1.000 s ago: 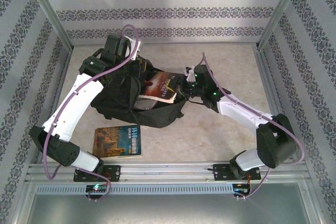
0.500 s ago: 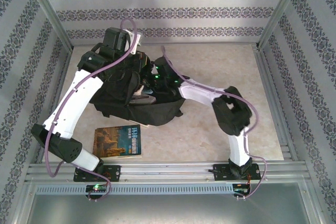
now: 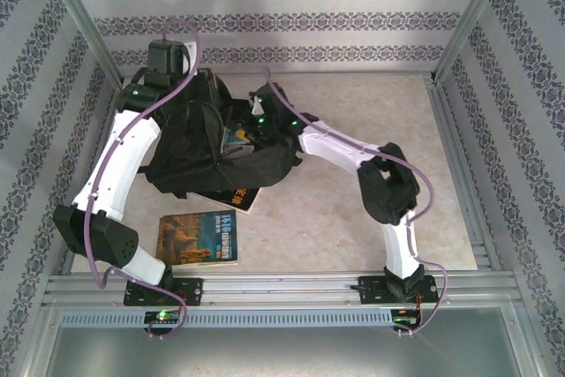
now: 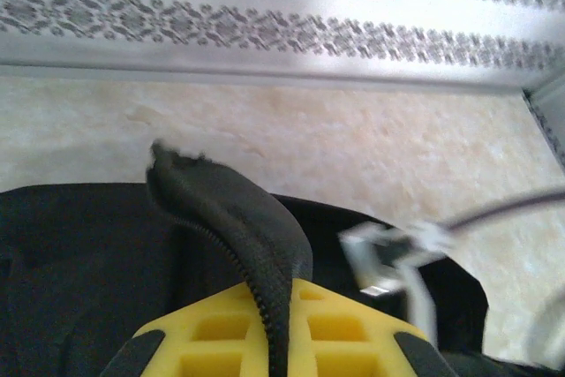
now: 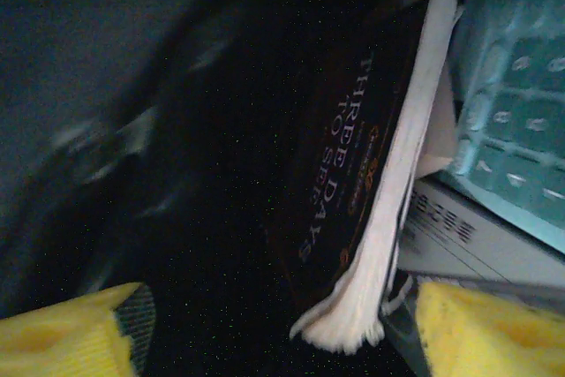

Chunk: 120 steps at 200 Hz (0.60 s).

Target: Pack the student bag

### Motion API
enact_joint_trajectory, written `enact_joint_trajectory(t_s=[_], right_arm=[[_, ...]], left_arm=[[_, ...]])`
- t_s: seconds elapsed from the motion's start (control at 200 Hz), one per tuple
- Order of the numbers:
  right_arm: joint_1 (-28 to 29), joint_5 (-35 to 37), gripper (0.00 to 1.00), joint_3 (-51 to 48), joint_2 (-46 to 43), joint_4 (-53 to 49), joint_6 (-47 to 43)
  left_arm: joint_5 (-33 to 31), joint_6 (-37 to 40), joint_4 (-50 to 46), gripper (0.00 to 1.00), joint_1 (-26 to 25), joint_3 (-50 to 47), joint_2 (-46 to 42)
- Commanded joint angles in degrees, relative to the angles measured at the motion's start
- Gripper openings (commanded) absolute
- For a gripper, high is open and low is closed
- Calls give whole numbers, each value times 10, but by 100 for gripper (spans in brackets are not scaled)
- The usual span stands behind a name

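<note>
The student bag [image 3: 185, 165] lies left of centre on the tabletop [image 3: 371, 103]. The left gripper [image 4: 278, 328] pinches its zip edge [image 4: 229, 218]; if that slips, the mouth may close on the right gripper [image 5: 282, 324], jaws spread around a book [image 5: 353, 183] inside, and snag it.

You have matt black cloth on the student bag [image 3: 185, 165], a glossy paper cover on the book [image 3: 199, 237] at seven o'clock.

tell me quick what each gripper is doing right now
left gripper: shut on the student bag, at its zip edge
right gripper: open, a book just ahead
</note>
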Motion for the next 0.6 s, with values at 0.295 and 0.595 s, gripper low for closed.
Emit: enact_joint_trajectory(t_s=[0.295,0.595], right_arm=[[-36,124,84,-134,-279,-151,-209],[-39,93,76,-232,-326,-162,-254]], left_arm=[[-12,-47,157,0,69,88,125],[73,-77,126,52,44,-1,77]])
